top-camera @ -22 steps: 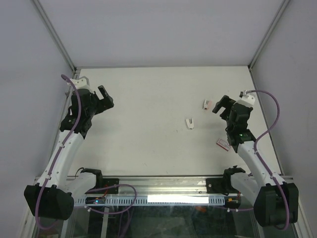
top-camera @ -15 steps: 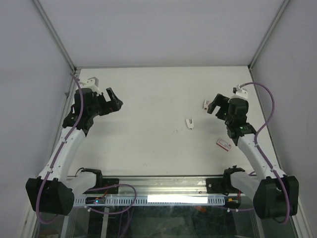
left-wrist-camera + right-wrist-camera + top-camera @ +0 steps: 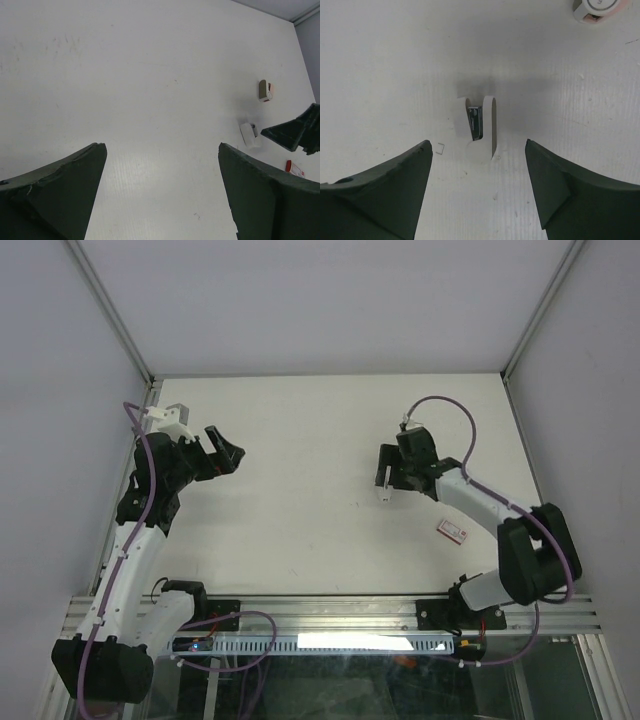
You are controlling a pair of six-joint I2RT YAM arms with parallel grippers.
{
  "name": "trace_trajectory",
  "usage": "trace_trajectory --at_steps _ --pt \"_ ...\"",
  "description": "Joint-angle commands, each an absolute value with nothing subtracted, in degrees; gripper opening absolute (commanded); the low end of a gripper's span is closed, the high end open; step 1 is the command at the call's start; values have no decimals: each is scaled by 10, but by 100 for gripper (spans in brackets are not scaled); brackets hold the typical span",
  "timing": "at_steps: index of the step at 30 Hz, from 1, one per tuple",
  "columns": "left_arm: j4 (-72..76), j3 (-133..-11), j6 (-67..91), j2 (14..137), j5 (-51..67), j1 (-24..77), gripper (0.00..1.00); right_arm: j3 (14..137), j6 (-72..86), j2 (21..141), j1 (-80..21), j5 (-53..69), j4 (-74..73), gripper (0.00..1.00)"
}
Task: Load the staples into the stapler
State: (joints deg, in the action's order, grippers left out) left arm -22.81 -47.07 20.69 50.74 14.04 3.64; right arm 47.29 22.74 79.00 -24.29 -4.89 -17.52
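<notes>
Right gripper [image 3: 477, 144]: open wide and holding nothing. It hangs over the table with one finger on each side of a small white piece. Neither finger touches the piece.
White piece [image 3: 490, 125] (the stapler): lies flat on the table. It has two white arms, one long and one short, joined at one end. A shiny metal strip sits between them.
Tiny bent wire [image 3: 440, 146]: lies on the table just beside the white piece, on the side of the short arm.
Other small thing: pink and grey with a round white spot. It lies on the table near the white piece but not touching it, outside the right gripper's fingers. The right wrist view shows only its edge, at the top corner. In the top view the right arm hides it.
Small box [image 3: 452, 530]: red and white, flat on the table. It lies closer to the arm bases than the white piece and apart from it.
Right arm [image 3: 480, 500]: reaches from its base toward the middle of the table.
Left gripper [image 3: 161, 146]: open wide and holding nothing. It hangs above the left part of the table, well apart from all the small things, and faces them.
Table [image 3: 300, 440]: white and flat.
</notes>
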Motion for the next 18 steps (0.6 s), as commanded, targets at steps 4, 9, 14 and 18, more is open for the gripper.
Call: trace_trajectory --at_steps 4,9,14,18 --pt "-212 -470 204 510 140 34 99 593 240 908 -282 -139 -212 78" --pt "-218 -467 199 511 109 34 99 641 236 980 -304 -155 -243 78" --pt "-223 -467 196 506 90 34 99 674 236 1020 -330 -204 -279 76" --pt "-223 -467 195 500 84 34 99 675 237 1023 -336 -222 -288 71"
